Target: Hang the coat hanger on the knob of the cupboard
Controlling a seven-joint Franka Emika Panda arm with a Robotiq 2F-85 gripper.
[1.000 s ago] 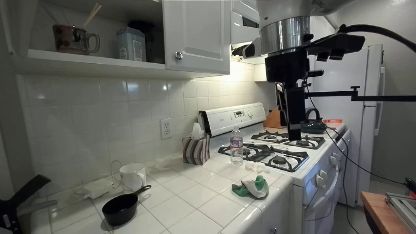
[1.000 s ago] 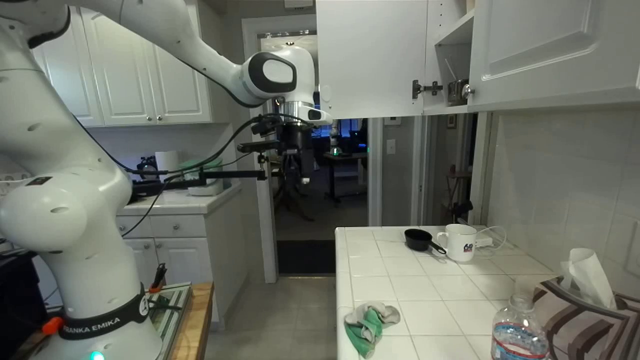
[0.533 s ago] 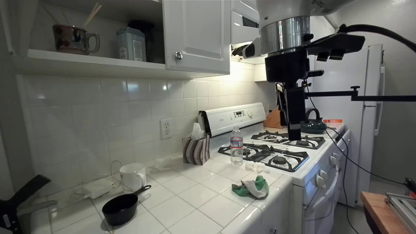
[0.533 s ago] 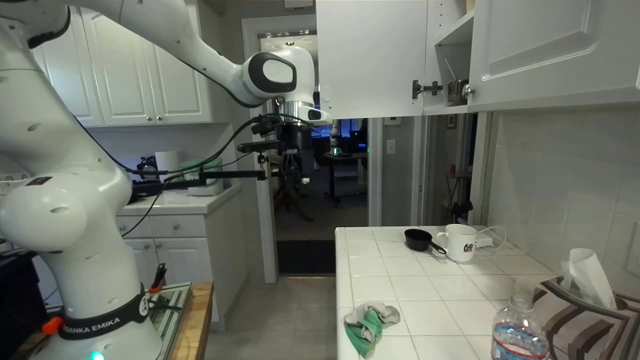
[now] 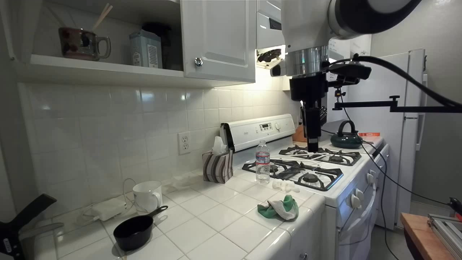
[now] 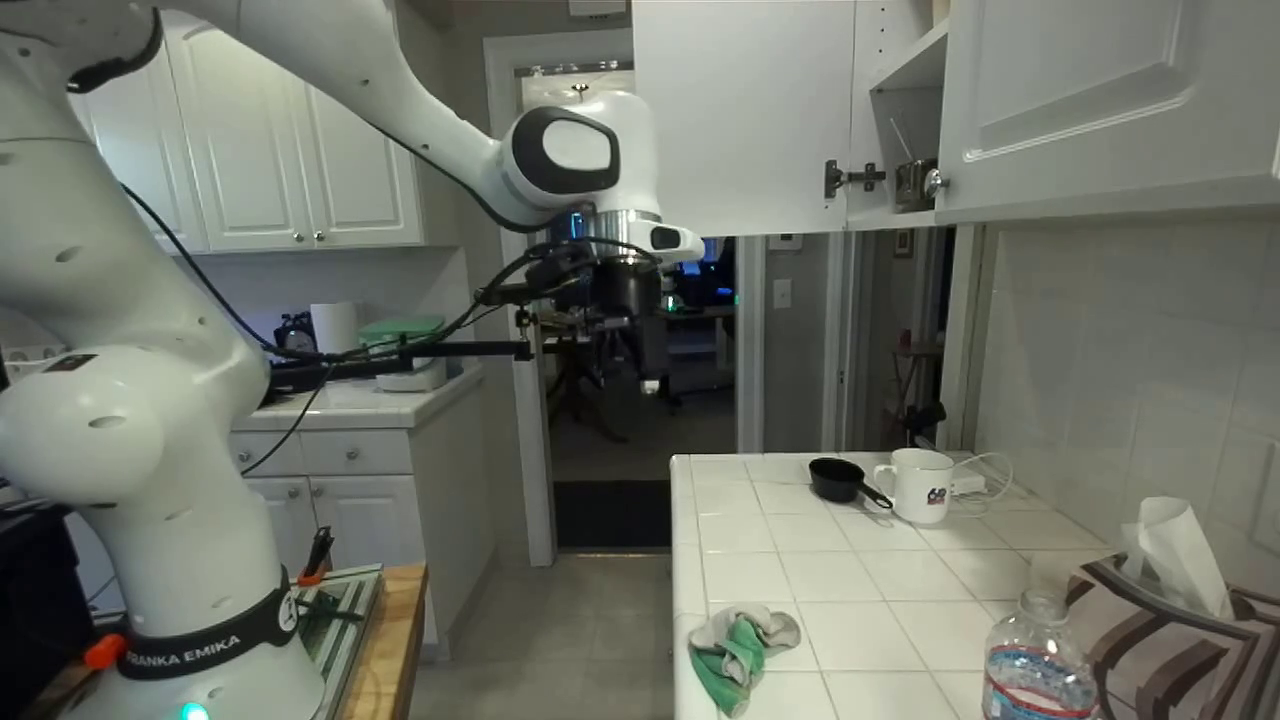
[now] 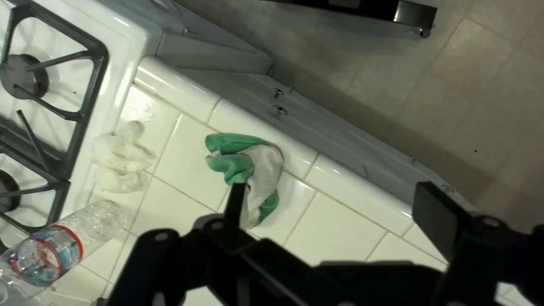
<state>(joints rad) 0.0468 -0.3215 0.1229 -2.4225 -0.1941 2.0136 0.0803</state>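
Note:
A thin white coat hanger [image 5: 296, 160] seems to lie across the stove's burner grates in an exterior view; its outline blends with the white stove top, and it is out of view in the wrist view. The cupboard [image 5: 223, 39] has a white panelled door, with its round shiny knob [image 5: 198, 62] at the lower corner; the same knob [image 6: 935, 182] appears at the door's edge from the opposite side. My gripper [image 7: 338, 212] is open, fingers wide apart with nothing between them. Pointing down, the gripper [image 5: 313, 146] hangs in the air at the stove, apart from the cupboard.
On the tiled counter stand a water bottle [image 5: 262, 162], a striped tissue box [image 5: 217, 166], a white mug [image 5: 148, 195] and a black pan [image 5: 133, 231]. A green and grey cloth [image 7: 255, 170] lies near the counter's edge. A dark kettle [image 5: 346, 140] sits beyond the burners.
After staying still, my arm has moved: the gripper has shifted away from the camera that faces the stove and toward the camera that faces the robot. It stays open, and the objects have not moved.

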